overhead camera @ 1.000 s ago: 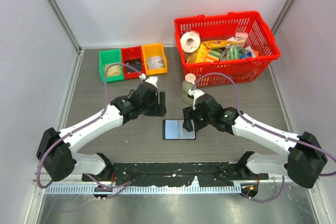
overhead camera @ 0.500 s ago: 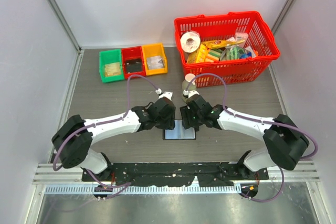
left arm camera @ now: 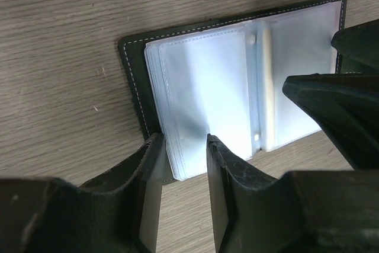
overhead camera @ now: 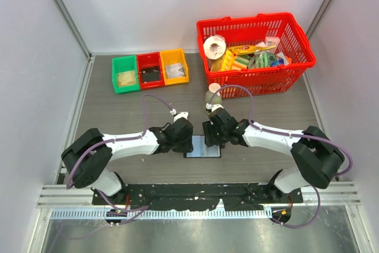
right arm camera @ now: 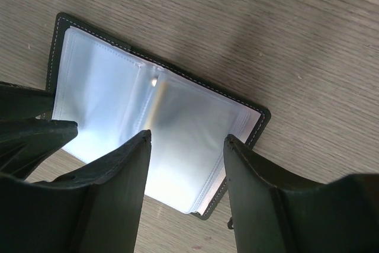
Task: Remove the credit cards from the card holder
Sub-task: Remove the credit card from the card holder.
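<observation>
I am looking down on a grey wood-grain table (overhead camera: 112,114) boxed in by white walls. The left gripper (left arm camera: 185,146) has its two fingers (left arm camera: 148,173) parted. The lower edge of the clear plastic sleeves shows in the gap, with nothing pinched that I can see. The right gripper (right arm camera: 186,140) stands wider, its two fingers (right arm camera: 121,173) released and straddling the opposite half. Whether any fingertip touches the plastic I cannot tell.

Between the two grippers lies the one card holder (overhead camera: 202,148), opened flat in the middle of the table, near the arm bases. It has a black stitched cover and two pale blue-grey stacks of sleeves facing up. By its spine a thin yellowish strip (left arm camera: 267,75) shows through the plastic, but I cannot tell whether it is a card, so I can count none.

Further out, both arms reach in from the near edge and meet over the holder. Behind the right gripper stands one small bottle (overhead camera: 212,95). At the back sit three bins, one green bin (overhead camera: 116,75), one red bin (overhead camera: 149,63) and one orange bin (overhead camera: 173,58). To their right is one red basket (overhead camera: 254,78) of groceries.
</observation>
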`<state>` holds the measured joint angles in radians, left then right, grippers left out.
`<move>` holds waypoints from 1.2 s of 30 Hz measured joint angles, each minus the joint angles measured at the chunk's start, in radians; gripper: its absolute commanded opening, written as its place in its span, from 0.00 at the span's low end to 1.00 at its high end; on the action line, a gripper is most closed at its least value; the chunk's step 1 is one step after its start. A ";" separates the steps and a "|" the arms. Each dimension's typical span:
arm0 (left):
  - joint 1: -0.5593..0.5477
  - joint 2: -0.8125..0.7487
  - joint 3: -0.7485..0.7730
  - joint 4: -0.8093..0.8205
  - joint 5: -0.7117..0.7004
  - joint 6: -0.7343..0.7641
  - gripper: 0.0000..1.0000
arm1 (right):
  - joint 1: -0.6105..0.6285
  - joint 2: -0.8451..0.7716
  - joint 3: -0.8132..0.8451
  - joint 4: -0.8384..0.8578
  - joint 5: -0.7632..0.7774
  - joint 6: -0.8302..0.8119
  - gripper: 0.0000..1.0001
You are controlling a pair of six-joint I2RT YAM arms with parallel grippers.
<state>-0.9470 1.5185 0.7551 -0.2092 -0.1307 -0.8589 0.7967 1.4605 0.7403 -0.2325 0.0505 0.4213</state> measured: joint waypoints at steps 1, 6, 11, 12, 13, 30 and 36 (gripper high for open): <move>0.000 -0.003 -0.005 0.005 0.000 -0.003 0.36 | 0.000 0.000 0.000 0.000 0.001 0.001 0.57; 0.001 -0.010 -0.019 0.020 -0.003 -0.024 0.33 | 0.003 -0.001 -0.003 -0.002 0.012 0.004 0.57; 0.001 -0.016 -0.031 0.030 -0.010 -0.034 0.31 | 0.010 -0.001 -0.005 -0.011 0.025 0.005 0.57; 0.001 -0.017 -0.034 0.033 -0.012 -0.036 0.31 | 0.012 -0.001 -0.005 -0.011 0.027 0.006 0.57; 0.000 -0.018 -0.035 0.034 -0.013 -0.040 0.31 | 0.014 -0.001 -0.005 -0.011 0.027 0.007 0.57; -0.012 -0.025 -0.055 0.059 -0.041 -0.082 0.28 | 0.024 -0.005 -0.021 0.006 0.007 0.024 0.26; -0.022 -0.024 -0.069 0.105 -0.033 -0.105 0.28 | 0.037 -0.030 -0.020 0.016 -0.053 0.035 0.13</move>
<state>-0.9688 1.4948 0.6861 -0.1040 -0.1638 -0.9634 0.8341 1.4307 0.7200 -0.2169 -0.0025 0.4568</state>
